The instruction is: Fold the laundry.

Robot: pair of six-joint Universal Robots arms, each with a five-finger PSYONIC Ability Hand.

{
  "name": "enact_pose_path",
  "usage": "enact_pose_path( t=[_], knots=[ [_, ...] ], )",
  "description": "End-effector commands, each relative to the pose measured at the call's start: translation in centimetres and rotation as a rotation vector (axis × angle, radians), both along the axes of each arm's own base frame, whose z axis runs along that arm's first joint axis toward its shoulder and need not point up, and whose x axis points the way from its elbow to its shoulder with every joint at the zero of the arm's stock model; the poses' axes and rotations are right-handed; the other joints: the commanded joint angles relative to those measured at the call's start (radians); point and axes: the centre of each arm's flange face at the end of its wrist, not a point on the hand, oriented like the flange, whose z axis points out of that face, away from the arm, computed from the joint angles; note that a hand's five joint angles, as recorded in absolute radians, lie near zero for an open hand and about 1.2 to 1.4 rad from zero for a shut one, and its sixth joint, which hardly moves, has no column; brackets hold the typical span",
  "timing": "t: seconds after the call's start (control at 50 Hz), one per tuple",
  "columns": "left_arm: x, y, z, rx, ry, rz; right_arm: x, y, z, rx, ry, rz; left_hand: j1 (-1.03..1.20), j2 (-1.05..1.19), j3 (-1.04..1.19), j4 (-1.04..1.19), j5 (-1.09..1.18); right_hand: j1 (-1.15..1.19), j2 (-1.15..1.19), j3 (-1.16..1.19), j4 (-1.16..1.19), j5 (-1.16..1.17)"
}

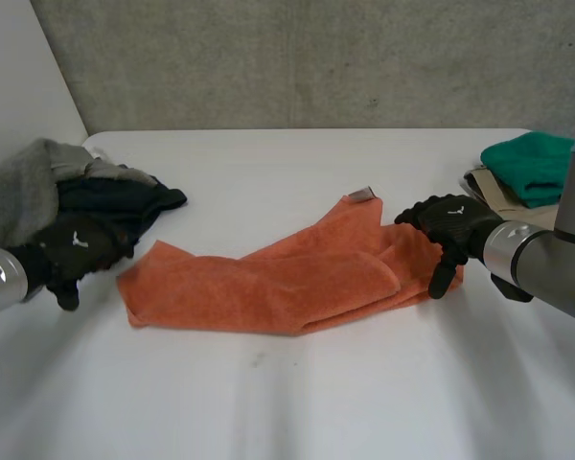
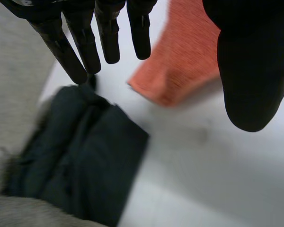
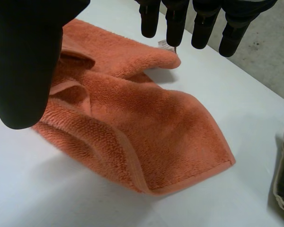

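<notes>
Right wrist view, orange towel (image 3: 132,123) under straight fingers (image 3: 175,23)

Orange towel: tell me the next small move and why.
Probably close the right hand on the right end of the orange towel. The towel lies bunched, not flat; that hand is open right at that end, holding nothing, while the left hand is open by the dark garment, apart from the towel's left end.
</notes>
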Motion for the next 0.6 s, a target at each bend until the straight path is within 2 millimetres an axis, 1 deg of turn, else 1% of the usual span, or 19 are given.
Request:
enact_pose_path(
  t=[0.02,0.12,0.22,0.34,0.42,0.56,0.58,0.6],
  knots=[
    [0.1,-0.8,-2.8,0.063,0.017,-0.066,0.3,0.5,-0.5,0.008,0.006,0.014,0.137,0.141,0.142,0.148,0.141,-0.045,-0.032,-0.033,-0.035,-0.048],
    [-0.4,-0.8,-3.2,0.086,0.072,-0.09,0.4,0.8,-0.9,0.013,0.012,0.022,0.154,0.159,0.16,0.166,0.159,-0.045,-0.032,-0.033,-0.035,-0.048],
    [-1.1,-1.0,-3.2,0.071,0.096,-0.118,0.6,1.0,-1.3,0.012,0.024,0.031,0.216,0.22,0.221,0.228,0.221,-0.045,-0.032,-0.033,-0.035,-0.048],
    [-1.9,-1.5,-3.0,0.043,0.128,-0.113,0.6,1.2,-1.5,0.014,0.038,0.029,0.219,0.223,0.224,0.231,0.224,-0.045,-0.032,-0.033,-0.035,-0.048],
    [-2.3,-1.8,-3.7,0.04,0.128,-0.105,0.7,1.3,-1.5,0.016,0.039,0.031,0.242,0.247,0.248,0.254,0.247,-0.045,-0.032,-0.033,-0.035,-0.048],
    [-3.1,-1.9,-5.0,0.04,0.078,-0.116,0.4,1.3,-1.5,0.019,0.035,0.02,0.257,0.261,0.262,0.269,0.262,-0.045,-0.032,-0.033,-0.035,-0.048],
    [-3.2,-1.9,-5.1,0.041,0.073,-0.119,0.4,1.2,-1.5,0.019,0.035,0.019,0.269,0.273,0.274,0.281,0.273,-0.045,-0.032,-0.033,-0.035,-0.048],
    [-3.3,-1.9,-5.3,0.038,0.062,-0.124,0.3,1.2,-1.5,0.02,0.032,0.008,0.344,0.349,0.35,0.356,0.349,-0.045,-0.032,-0.033,-0.035,-0.048]
  ],
)
